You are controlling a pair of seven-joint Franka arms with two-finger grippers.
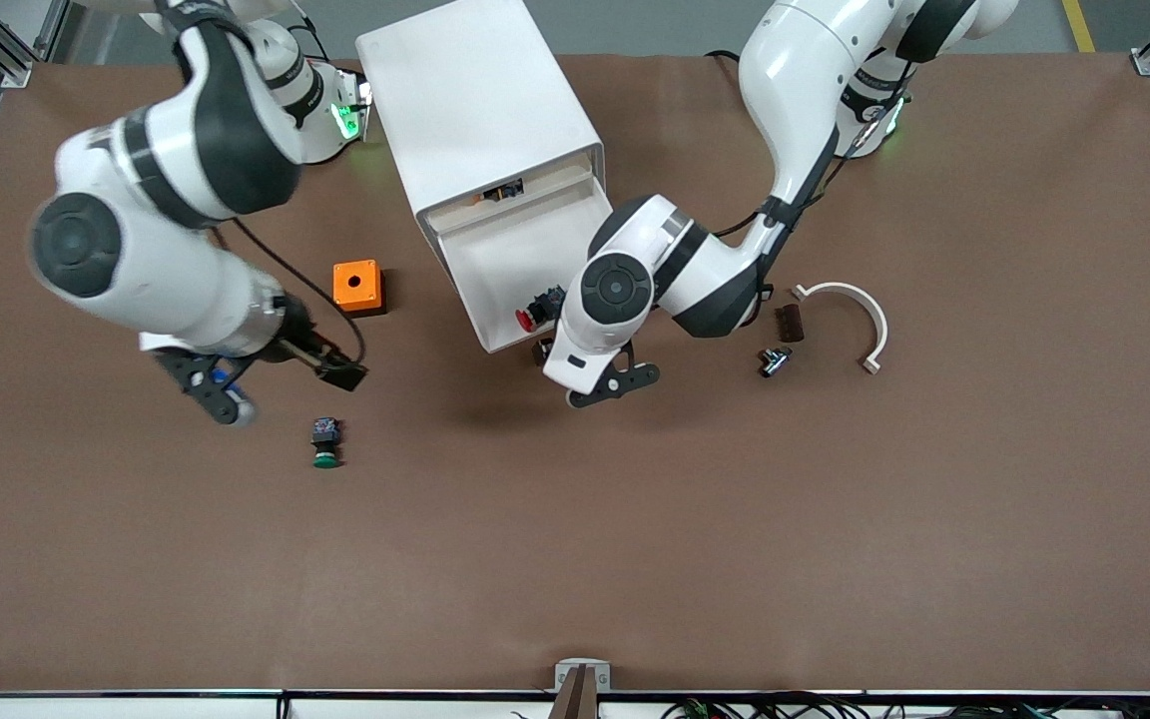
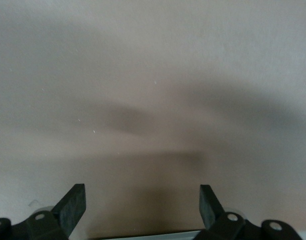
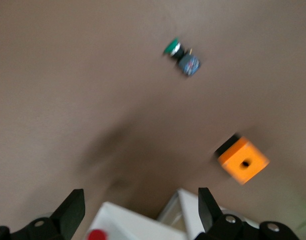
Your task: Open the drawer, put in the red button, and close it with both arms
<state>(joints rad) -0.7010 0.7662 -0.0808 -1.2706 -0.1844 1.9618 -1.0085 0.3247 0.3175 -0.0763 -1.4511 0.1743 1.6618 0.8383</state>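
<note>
The white cabinet (image 1: 475,110) has its second drawer (image 1: 495,250) pulled out. The red button (image 1: 532,315) lies in this drawer near its front corner; its red cap also shows in the right wrist view (image 3: 97,235). My left gripper (image 1: 613,384) is open and empty, over the table right beside the drawer's front corner. The left wrist view shows its spread fingers (image 2: 73,207) over bare table. My right gripper (image 1: 201,384) hangs over the table toward the right arm's end, close to the green button. It is open with nothing between its fingers (image 3: 73,210).
An orange box with a hole (image 1: 356,285) (image 3: 243,161) stands beside the cabinet. A green-capped button (image 1: 325,444) (image 3: 180,55) lies nearer the front camera. Toward the left arm's end lie a white curved piece (image 1: 863,298), a dark block (image 1: 789,323) and a small metal part (image 1: 773,359).
</note>
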